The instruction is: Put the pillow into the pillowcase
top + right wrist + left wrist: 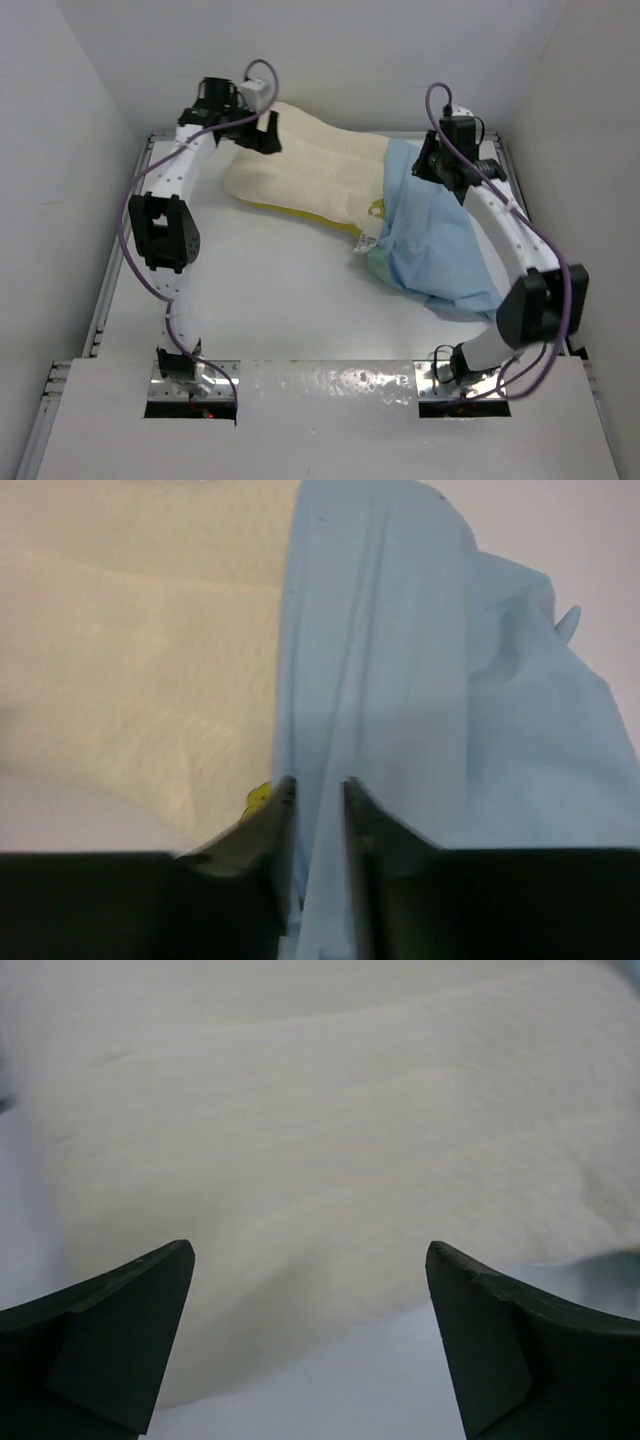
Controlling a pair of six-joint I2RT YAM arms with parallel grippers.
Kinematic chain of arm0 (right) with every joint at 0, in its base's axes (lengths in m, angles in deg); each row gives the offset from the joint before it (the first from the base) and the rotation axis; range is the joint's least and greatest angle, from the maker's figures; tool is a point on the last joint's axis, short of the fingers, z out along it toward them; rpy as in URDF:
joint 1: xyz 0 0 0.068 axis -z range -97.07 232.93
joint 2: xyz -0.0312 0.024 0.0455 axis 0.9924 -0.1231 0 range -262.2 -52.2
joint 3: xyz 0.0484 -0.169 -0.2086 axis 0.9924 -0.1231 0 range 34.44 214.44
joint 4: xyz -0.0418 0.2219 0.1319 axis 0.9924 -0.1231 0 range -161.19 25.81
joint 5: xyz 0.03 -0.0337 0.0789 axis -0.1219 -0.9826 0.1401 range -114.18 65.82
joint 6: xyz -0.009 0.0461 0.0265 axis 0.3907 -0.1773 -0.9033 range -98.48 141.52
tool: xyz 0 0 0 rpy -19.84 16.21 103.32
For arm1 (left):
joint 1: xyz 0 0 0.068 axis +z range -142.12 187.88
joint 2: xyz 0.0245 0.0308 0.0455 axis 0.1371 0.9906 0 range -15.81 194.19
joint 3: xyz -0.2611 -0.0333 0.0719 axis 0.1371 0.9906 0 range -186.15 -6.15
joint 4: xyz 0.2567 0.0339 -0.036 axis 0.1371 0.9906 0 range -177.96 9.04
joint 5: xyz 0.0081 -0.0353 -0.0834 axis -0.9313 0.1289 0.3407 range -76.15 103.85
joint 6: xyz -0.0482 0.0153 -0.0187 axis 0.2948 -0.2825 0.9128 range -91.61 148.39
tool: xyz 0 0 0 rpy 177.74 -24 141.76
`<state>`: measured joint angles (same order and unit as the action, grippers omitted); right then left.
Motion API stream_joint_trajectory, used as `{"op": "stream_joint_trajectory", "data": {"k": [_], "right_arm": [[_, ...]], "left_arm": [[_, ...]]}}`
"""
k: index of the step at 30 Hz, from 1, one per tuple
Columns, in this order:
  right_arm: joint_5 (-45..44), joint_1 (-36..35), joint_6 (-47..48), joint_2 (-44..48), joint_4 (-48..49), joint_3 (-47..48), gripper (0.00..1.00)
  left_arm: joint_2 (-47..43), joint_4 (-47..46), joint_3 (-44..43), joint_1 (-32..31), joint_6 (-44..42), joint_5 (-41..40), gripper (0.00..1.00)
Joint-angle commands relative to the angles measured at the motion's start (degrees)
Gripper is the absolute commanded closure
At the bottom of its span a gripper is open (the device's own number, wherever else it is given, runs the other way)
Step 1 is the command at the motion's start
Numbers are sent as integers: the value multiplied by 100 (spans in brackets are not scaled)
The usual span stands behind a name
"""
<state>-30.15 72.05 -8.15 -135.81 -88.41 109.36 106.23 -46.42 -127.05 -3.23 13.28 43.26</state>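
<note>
The cream-white quilted pillow lies across the back of the table, its right end inside the light blue pillowcase. Yellow trim and a white tag show at the case's mouth. My left gripper is open at the pillow's far left end, its fingers spread just short of the pillow's edge. My right gripper sits at the far edge of the pillowcase, nearly shut and empty above the blue cloth; in the right wrist view the gripper hovers over the fold beside the pillow.
White walls enclose the table on three sides. The pillowcase's loose end bunches near the right arm's elbow. Bare white tabletop lies in front of the pillow. A foil-covered strip runs between the arm bases.
</note>
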Motion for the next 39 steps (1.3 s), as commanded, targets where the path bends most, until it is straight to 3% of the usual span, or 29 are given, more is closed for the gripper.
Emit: {"op": "stream_joint_trajectory", "data": {"k": [1,2,4,10,14,16,17,18,22,23,24,26,28,30,31,33,34,39], "right_arm": [[-509,24,-285,-1197,-363,786,70],[-544,33,-346,-1401,-337,936,56],[-606,33,-495,-1797,-109,1200,51],[-344,15,-549,-3502,-161,2333,63],[562,-343,-347,-4451,-310,3352,73],[571,-590,-57,-4751,-328,3740,79],[719,-826,57,-4804,-145,3784,81],[964,-933,232,-4831,-13,3750,81],[1564,-1259,295,-4936,646,3591,85],[1643,-1338,278,-4971,752,3626,86],[1765,-1373,278,-5015,770,3653,86],[1837,-1470,321,-5095,718,3714,84],[1820,-1531,427,-4990,691,3636,76],[1758,-1532,558,-4832,674,3425,71],[1558,-1514,628,-4622,665,3346,65],[1390,-1488,909,-4401,674,3135,49],[1215,-1462,1093,-4218,630,3082,31],[695,-1356,1402,-3698,349,3178,3]], "left_arm": [[634,-322,-459,724,475,-830,0],[785,-357,-565,777,405,-962,0],[1075,-375,-785,804,45,-1304,0],[1604,-883,-156,813,-343,-1280,0],[1437,-1026,602,795,-711,-253,2],[1193,-929,1266,769,-1009,229,17],[1060,-807,1541,743,-1168,397,34],[920,-718,1865,716,-1369,599,40],[-308,203,3790,286,-3617,1530,44],[-530,867,4037,163,-4170,1646,42],[-689,1308,4387,-90,-5332,1743,41],[-918,2557,4522,-329,-6175,1901,33],[-1023,3400,4558,-628,-7135,1981,20],[-1182,3413,4523,-997,-6673,1981,11],[-1365,3413,4488,-1094,-6558,1990,0],[-1690,3413,4269,-1358,-6224,2077,0],[-1814,3422,4137,-1393,-6075,2217,0],[-2456,3405,2486,-1359,-5187,3551,0]]}}
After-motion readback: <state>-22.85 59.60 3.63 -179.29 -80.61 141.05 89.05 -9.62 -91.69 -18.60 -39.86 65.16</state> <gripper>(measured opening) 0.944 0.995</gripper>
